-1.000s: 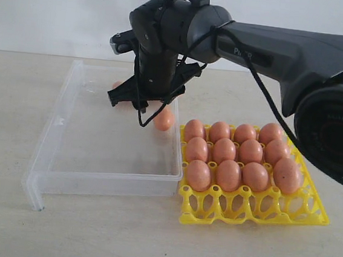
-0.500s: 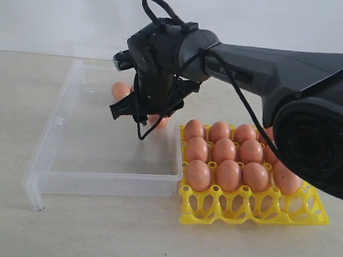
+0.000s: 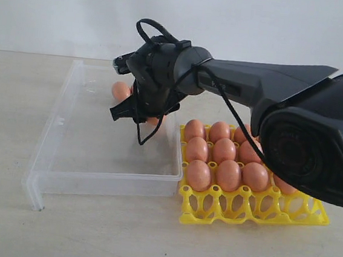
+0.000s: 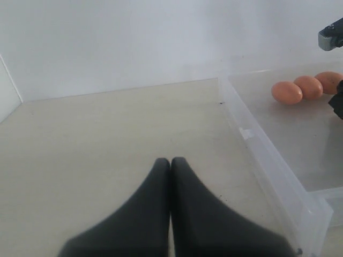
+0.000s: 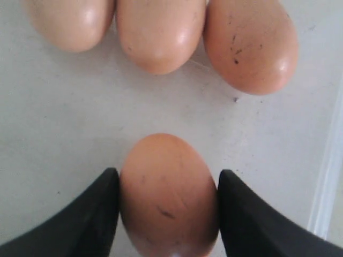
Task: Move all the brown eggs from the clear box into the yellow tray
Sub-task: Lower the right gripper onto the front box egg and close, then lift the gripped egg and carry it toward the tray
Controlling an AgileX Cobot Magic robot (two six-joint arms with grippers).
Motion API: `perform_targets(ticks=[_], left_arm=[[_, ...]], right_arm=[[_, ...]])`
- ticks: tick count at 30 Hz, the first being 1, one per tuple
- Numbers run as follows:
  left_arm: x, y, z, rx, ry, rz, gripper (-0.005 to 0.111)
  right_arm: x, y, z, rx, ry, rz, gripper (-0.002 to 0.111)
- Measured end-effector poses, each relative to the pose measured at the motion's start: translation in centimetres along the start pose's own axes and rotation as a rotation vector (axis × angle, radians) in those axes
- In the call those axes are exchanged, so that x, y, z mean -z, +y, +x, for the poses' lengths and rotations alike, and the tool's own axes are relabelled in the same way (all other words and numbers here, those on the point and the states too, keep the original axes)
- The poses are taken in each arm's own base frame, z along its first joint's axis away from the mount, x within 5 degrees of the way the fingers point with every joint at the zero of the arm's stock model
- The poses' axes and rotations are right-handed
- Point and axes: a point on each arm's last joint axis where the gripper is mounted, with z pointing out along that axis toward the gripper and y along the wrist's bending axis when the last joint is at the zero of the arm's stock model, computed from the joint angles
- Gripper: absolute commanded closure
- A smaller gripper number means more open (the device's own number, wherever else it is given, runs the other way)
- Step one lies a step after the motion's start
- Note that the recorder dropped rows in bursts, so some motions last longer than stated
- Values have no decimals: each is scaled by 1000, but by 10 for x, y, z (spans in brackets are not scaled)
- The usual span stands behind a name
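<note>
Reaching across from the right in the exterior view, the right end effector (image 3: pixel 137 117) hangs low over the far part of the clear box (image 3: pixel 102 182), tips downward. One of the brown eggs (image 3: pixel 121 90) lies on its side just behind it, and a sliver of another shows beneath the tips. The yellow tray (image 3: pixel 242 211) sits against the box's right wall on the pale surface (image 3: pixel 88 236). Eggs fill its three far rows, each standing on end with its long axis upright, while the nearest row of cups is bare.

From the left wrist, the left end effector (image 4: pixel 170 163) hovers above the surface outside the box, its two fingers pressed together with nothing between them. Three eggs lie in a touching row on the box floor.

From the right wrist, a single egg (image 5: pixel 169 195) rests on the box floor between the dark fingers (image 5: pixel 96 214). Its long axis runs along the fingers, with the narrower end toward the other eggs. Both fingers sit at its sides, but the wide-set jaws are not yet clamped on it. Just ahead, the three eggs lie side by side, their long axes roughly parallel to it.
</note>
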Motion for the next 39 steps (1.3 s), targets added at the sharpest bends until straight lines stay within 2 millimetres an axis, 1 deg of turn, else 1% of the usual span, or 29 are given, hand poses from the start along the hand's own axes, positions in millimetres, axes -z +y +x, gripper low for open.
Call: perform_targets(ticks=[5,8,11,14,16,19,21,24,27,29,30,33,35,36,37,39], left_arm=[[0,0,0,0,0,0,111],[0,0,0,0,0,0,111],[0,0,0,0,0,0,111],[0,0,0,0,0,0,111],[0,0,0,0,0,0,111],[0,0,0,0,0,0,111],[0,0,0,0,0,0,111],[0,0,0,0,0,0,111],[0,0,0,0,0,0,111],[0,0,0,0,0,0,111],[0,0,0,0,0,0,111],[0,0,0,0,0,0,111],[0,0,0,0,0,0,111],[0,0,0,0,0,0,111],[0,0,0,0,0,0,111],[0,0,0,0,0,0,111]], right_arm=[[1,0,0,-2,1,-1,108],[11,2,-2,-9,13,-2,108],[34,15,-10,10,-45,-33,108],[66,38,-22,59,-202,-106,108],[87,56,-25,79,-305,-176,108],[109,72,-16,82,-406,-275,108],[119,74,-6,76,-469,-344,108],[135,71,17,75,-568,-481,108],[156,56,49,78,-619,-573,108],[169,37,67,77,-647,-594,108],[172,27,72,77,-656,-587,108],[186,-12,87,51,-701,-552,109],[198,-44,95,5,-746,-510,109],[206,-59,97,-20,-775,-491,109],[213,-78,101,-54,-802,-459,109],[229,-107,109,-102,-857,-410,109]])
